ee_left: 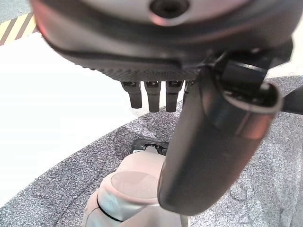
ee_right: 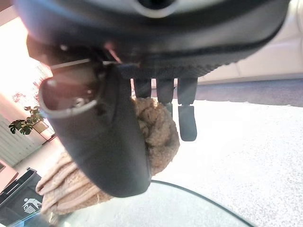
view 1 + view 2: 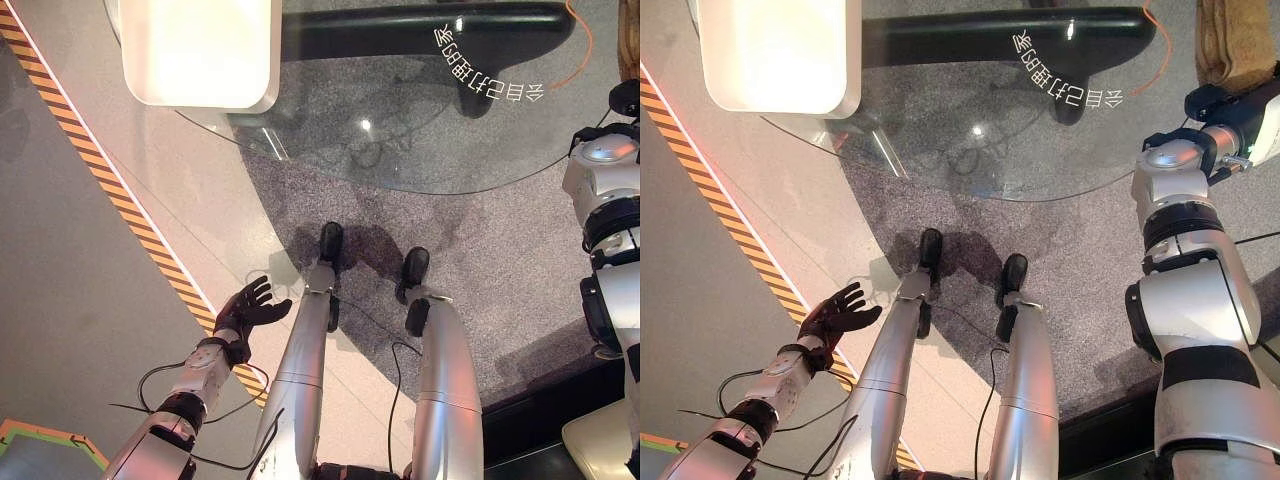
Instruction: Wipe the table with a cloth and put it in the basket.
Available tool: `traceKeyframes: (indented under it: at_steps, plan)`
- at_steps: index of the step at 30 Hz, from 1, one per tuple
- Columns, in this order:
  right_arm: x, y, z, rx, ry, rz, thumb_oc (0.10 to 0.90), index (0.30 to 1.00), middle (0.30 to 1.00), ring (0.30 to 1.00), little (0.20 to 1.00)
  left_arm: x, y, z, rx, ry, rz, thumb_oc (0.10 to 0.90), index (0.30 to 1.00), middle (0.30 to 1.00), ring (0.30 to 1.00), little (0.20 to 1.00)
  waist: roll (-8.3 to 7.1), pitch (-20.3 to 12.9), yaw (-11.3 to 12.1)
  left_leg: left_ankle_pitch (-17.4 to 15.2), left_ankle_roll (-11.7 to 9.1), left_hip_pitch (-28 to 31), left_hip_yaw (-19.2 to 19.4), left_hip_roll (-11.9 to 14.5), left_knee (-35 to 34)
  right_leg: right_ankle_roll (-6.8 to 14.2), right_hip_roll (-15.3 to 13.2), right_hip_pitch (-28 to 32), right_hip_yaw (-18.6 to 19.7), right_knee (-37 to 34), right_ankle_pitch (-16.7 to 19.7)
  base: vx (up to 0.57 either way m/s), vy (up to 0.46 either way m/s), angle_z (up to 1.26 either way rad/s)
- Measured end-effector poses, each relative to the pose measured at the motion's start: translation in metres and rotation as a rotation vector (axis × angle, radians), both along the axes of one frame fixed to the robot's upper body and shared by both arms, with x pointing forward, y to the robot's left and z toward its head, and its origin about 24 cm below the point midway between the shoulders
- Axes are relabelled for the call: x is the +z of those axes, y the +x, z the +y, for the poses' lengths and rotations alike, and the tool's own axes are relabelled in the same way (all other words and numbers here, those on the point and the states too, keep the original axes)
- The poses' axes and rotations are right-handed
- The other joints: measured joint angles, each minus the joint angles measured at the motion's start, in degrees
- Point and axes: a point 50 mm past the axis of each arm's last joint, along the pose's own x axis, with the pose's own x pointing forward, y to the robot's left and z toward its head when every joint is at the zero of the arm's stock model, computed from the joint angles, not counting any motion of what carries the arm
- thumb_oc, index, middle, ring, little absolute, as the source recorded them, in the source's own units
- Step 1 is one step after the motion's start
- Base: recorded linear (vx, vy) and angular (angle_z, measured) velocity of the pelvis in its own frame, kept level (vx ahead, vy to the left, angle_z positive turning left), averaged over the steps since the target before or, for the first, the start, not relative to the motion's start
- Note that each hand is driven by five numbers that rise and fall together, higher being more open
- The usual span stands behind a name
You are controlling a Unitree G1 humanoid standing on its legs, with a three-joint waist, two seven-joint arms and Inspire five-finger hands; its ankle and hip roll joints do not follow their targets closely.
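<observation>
Cloth (image 2: 156, 132), tan and bunched, sits clamped between my right hand's (image 2: 142, 94) thumb and fingers (image 2: 187, 120), just over the glass table's (image 2: 156, 208) edge. I've got my left hand (image 3: 250, 310) hanging low over the floor, fingers spread, holding nothing. White basket (image 3: 200, 50) rests at the table's far left.

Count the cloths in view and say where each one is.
1. The tan cloth is clutched in the right hand at the far right edge of the glass table. Others could lie outside the views.
</observation>
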Motion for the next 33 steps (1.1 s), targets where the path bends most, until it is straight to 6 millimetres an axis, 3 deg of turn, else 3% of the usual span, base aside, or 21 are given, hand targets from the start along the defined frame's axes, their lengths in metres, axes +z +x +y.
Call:
traceKeyframes:
  at_steps: [8,15,21,33]
  plan:
    - [0.012,0.009,0.02,0.152,-0.13,0.02,0.1,0.3,0.3,0.3,0.2,0.0,0.0,0.001,0.005,-0.002,0.0,0.8,0.9,0.9,0.9,0.9,0.04,0.0,-0.4,0.0,0.0,0.0,0.0,0.1,-0.2,-0.1,0.2,-0.2,0.1,-0.1,0.1,0.0,0.0,0.0]
    - [0.031,0.021,0.072,0.413,-0.404,0.055,0.1,0.3,0.3,0.3,0.2,-0.002,-0.002,0.003,0.012,0.001,0.009,0.8,0.9,0.9,0.9,0.9,0.04,0.0,-0.4,0.4,-0.6,0.1,0.0,0.7,-0.8,-0.5,0.8,-0.4,-0.1,-0.4,0.2,0.0,0.0,0.0]
    - [0.029,0.028,0.115,0.605,-0.592,0.141,0.1,0.3,0.3,0.3,0.2,-0.002,-0.001,0.001,0.005,0.01,0.006,0.8,0.9,0.9,0.9,0.9,0.04,0.0,0.1,0.4,-0.7,0.2,0.0,0.7,-0.8,-0.6,0.7,-0.3,-0.3,0.0,0.1,0.0,0.0,0.0]
    - [0.018,0.028,0.143,0.755,-0.717,0.249,0.1,0.3,0.3,0.3,0.2,-0.002,-0.001,0.001,0.008,0.011,0.005,0.8,0.9,0.9,0.9,0.9,0.04,0.0,-0.8,0.4,-0.6,0.4,-0.1,0.8,-0.9,-0.7,0.7,-0.1,-0.3,0.0,0.1,0.0,0.0,0.0]
